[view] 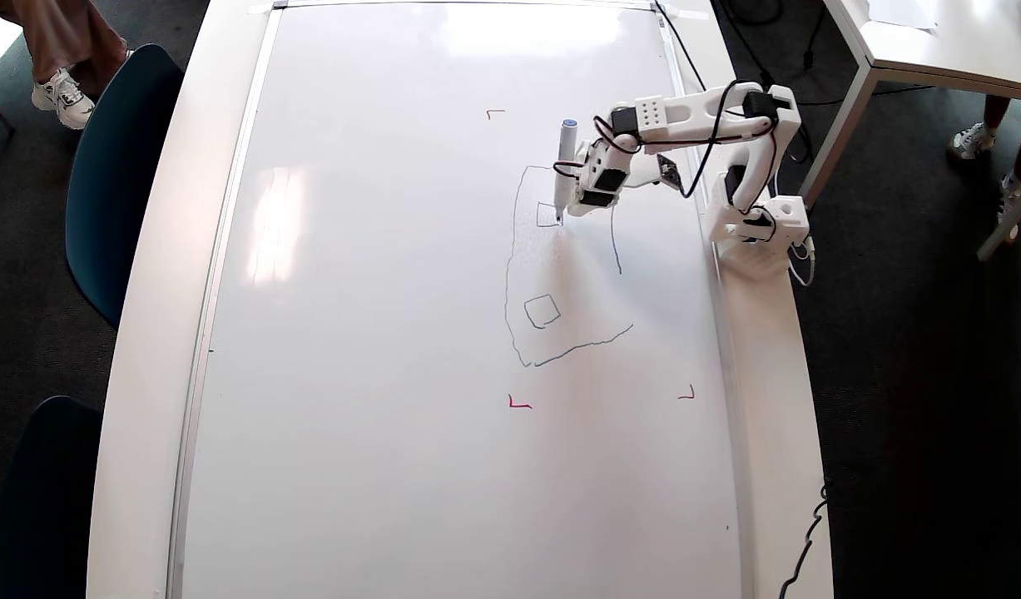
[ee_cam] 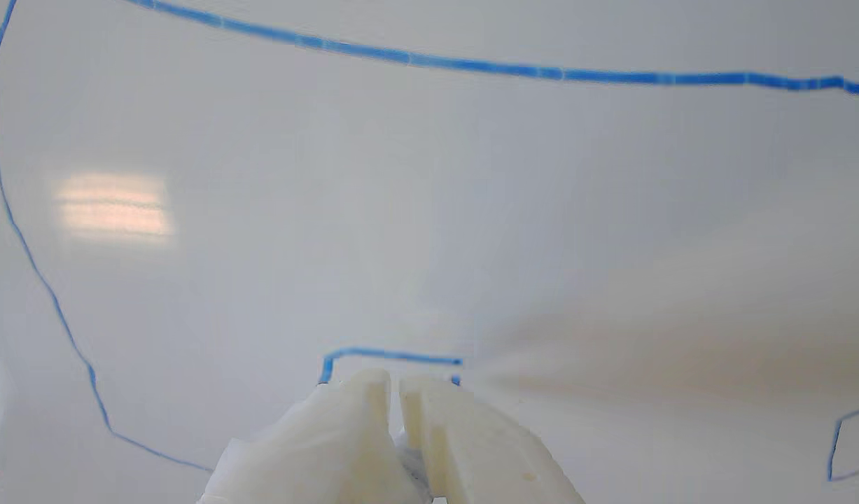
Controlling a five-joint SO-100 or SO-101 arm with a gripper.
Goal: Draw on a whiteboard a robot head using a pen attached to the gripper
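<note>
A glossy white whiteboard (view: 377,333) with a thin silver frame lies flat on a long white table (view: 152,333) and fills most of the overhead view, with window glare at its 12 o'clock end. The floor (view: 918,416) is dark carpet. Two dark blue chairs (view: 115,166) stand along the table's 9 o'clock side, a second white table (view: 934,42) sits at 1 o'clock, and legs in white sneakers (view: 61,96) show at 11 o'clock and 3 o'clock. Small red corner marks (view: 519,403) sit on the board around the drawing.

The white printed plastic arm (view: 701,116), with black servos and black-red wires, stands on a base (view: 760,225) at the board's 3 o'clock edge and reaches toward 9 o'clock. The tool (view: 589,187) carries the pen (view: 566,162), a slim white marker with a blue cap; its dark tip meets the board at the 3 o'clock side of a small square.

The robot head (view: 527,274) is a thin, wobbly blue-grey outline just off the board's centre toward 2 o'clock. Two small squares are inside it, one by the pen tip, one toward 6 o'clock.

In the wrist view the tool (ee_cam: 394,381) enters from 6 o'clock, its matte white fingers (ee_cam: 352,420) nearly pressed together with a narrow slit between them. The pen is not in this view, and I cannot tell how it is fastened. Blue lines cross the shiny board (ee_cam: 471,210) beyond them, with part of a small square just past the fingertips.
</note>
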